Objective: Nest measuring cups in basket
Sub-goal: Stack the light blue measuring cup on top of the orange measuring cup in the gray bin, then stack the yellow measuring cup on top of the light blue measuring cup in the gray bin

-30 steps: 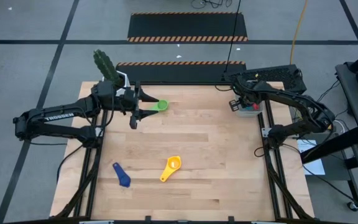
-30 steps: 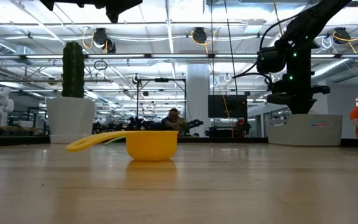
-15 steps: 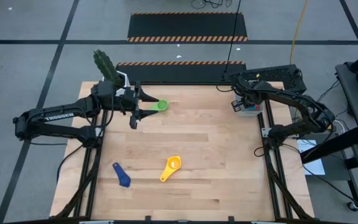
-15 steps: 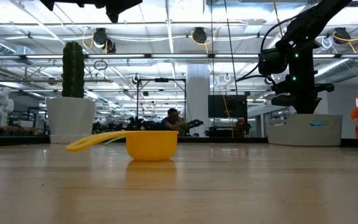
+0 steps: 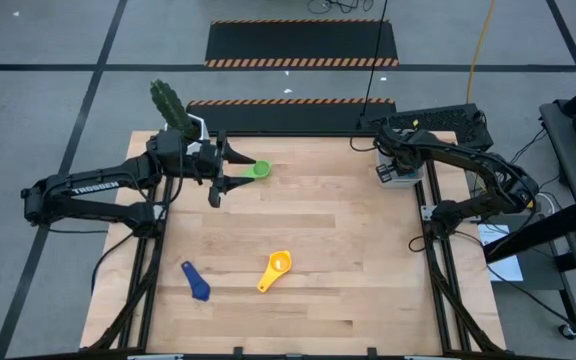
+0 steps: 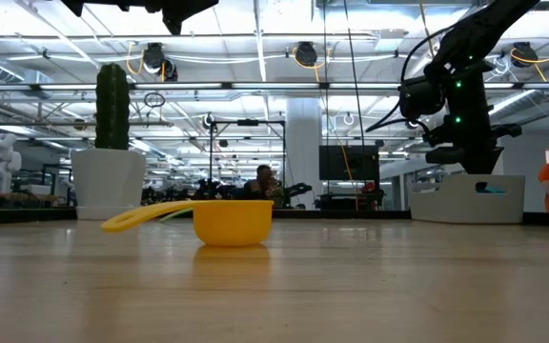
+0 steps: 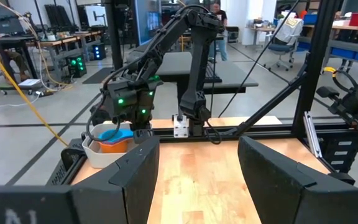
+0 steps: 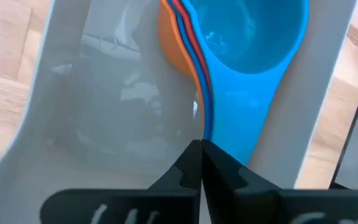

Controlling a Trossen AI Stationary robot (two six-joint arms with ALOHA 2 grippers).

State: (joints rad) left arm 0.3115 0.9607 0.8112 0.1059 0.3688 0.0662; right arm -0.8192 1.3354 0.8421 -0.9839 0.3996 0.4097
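in basket | blue/orange cups nested | right gripper closed, empty | left gripper wide

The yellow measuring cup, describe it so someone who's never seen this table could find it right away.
Start at the wooden table and look at its near half, away from both arms. Two cups lie loose there: the yellow measuring cup sits near the middle, with the dark blue cup to its left. It is the only yellow one, its round bowl pointing toward the far edge.
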